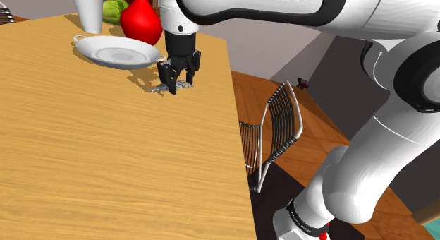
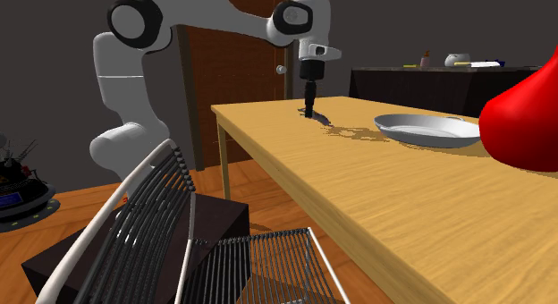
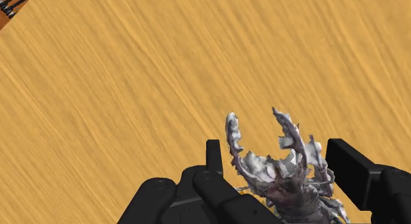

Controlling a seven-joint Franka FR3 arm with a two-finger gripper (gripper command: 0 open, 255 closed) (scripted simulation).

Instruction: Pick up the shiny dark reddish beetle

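Note:
The beetle (image 3: 283, 173) looks silvery grey with a dark reddish body and two long mandibles. It lies on the wooden table (image 3: 132, 91) between my two black fingers. My gripper (image 3: 280, 165) is open, with one finger on each side of the beetle, close to it, a thin gap showing at one finger. In the shoulder view the gripper (image 1: 175, 85) is down at the table (image 1: 106, 154) surface near its far right edge, with bits of the beetle (image 1: 156, 89) showing beside the fingertips. The second exterior view shows the gripper (image 2: 309, 113) pointing straight down onto the tabletop.
A white plate (image 1: 116, 54), a red vase (image 1: 141, 20), a white cup (image 1: 88, 9) and a green object (image 1: 115, 9) stand just behind the gripper. The table's edge runs close to the gripper. A wire chair (image 1: 278, 129) stands beside that edge.

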